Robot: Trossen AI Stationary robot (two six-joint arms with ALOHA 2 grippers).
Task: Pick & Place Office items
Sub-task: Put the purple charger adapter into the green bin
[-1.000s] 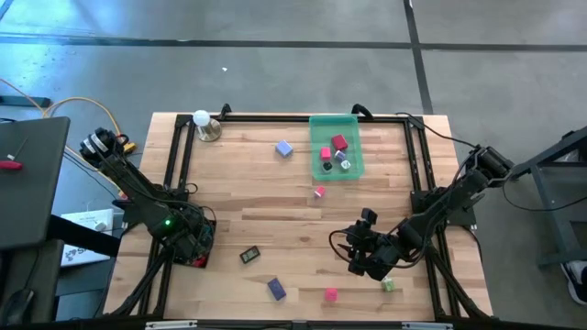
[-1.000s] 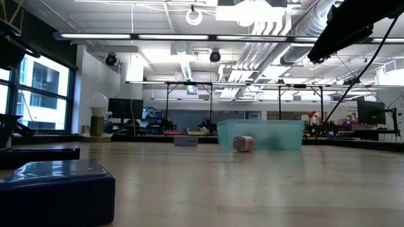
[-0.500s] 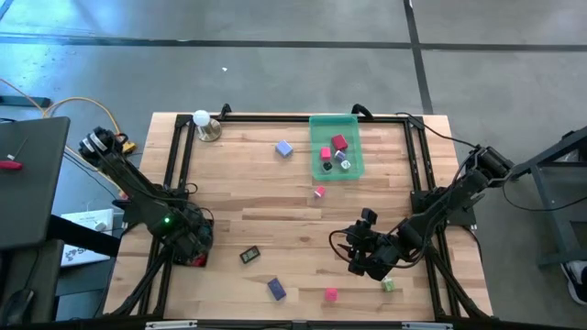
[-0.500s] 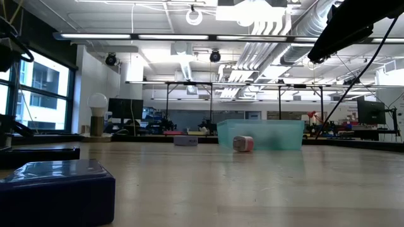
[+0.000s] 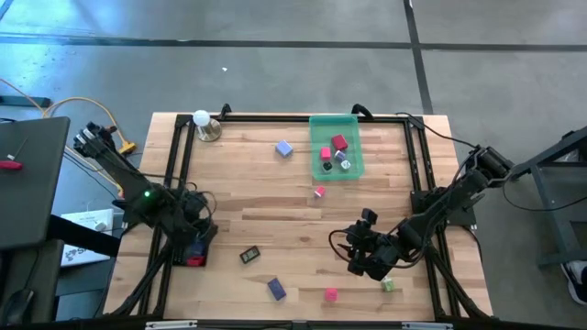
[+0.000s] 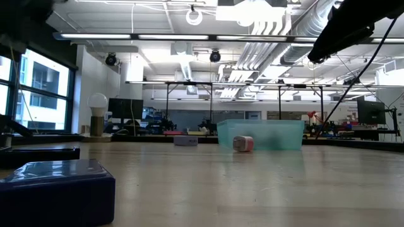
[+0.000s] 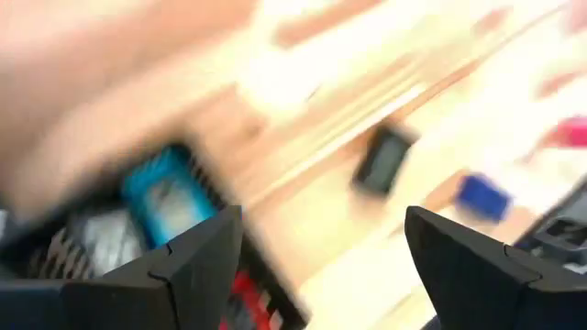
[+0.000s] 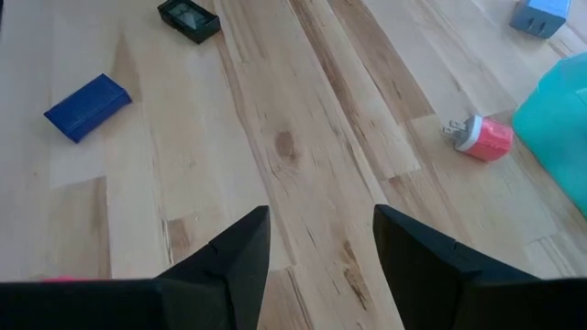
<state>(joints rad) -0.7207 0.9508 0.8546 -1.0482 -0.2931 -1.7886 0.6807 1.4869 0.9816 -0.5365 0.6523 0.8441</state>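
Office items lie scattered on the wooden table: a black piece (image 5: 249,255), a blue block (image 5: 275,290), a pink block (image 5: 330,294), a green block (image 5: 389,286), a pink plug (image 5: 318,192) and a purple block (image 5: 283,148). My left gripper (image 7: 321,220) hovers open above the black tray (image 5: 188,255) at the table's left edge, with nothing between its fingers. A blue piece (image 7: 165,197) and a red piece (image 5: 193,260) lie in that tray. My right gripper (image 8: 321,215) hangs open over bare wood at the near right, also with nothing in it.
The translucent green tray (image 5: 352,124) at the far middle holds red, pink, green and metal pieces. A white ball on a metal base (image 5: 204,124) stands at the far left corner. A black frame (image 5: 275,117) runs along the table's edges. Bare wood lies across the middle.
My left gripper has risen from the black tray and tipped; its arm has drawn back toward the table's left edge. The red piece stays in the tray. My right arm has kept still.
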